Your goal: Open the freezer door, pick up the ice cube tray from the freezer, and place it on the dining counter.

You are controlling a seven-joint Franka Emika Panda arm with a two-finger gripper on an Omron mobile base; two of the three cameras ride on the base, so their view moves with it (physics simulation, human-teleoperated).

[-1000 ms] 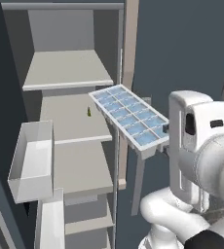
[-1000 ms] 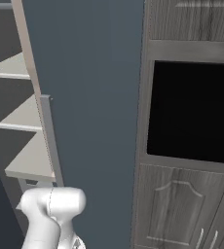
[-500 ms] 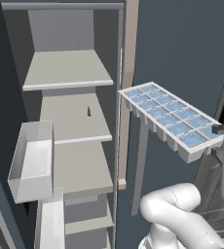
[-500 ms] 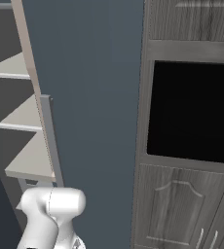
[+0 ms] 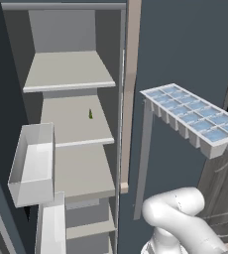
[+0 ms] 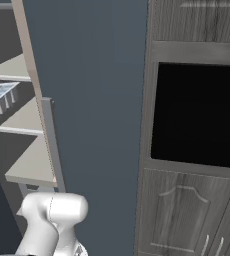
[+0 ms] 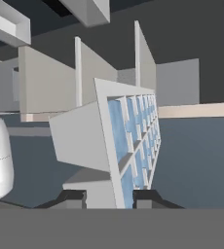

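Pale-blue ice cube tray (image 5: pixel 191 119) was out of the freezer (image 5: pixel 74 124), clamped by one short end in the fingers (image 7: pixel 109 197).

From the left base camera, the tray hung in the air to the right of the open freezer shelves, clear of them, with its long axis running from upper left down to lower right and its cells facing up; the fingers sat beyond the right edge there. From the right base camera, one end of the tray (image 6: pixel 1 97) showed at the left edge, level with the shelves. Seen from the hand camera, the tray (image 7: pixel 116 146) rose straight away from the two dark fingertips (image 7: pixel 72 198), which were clenched on its near end. No dining table appeared, so I judged the carry would need a turn away from the freezer.
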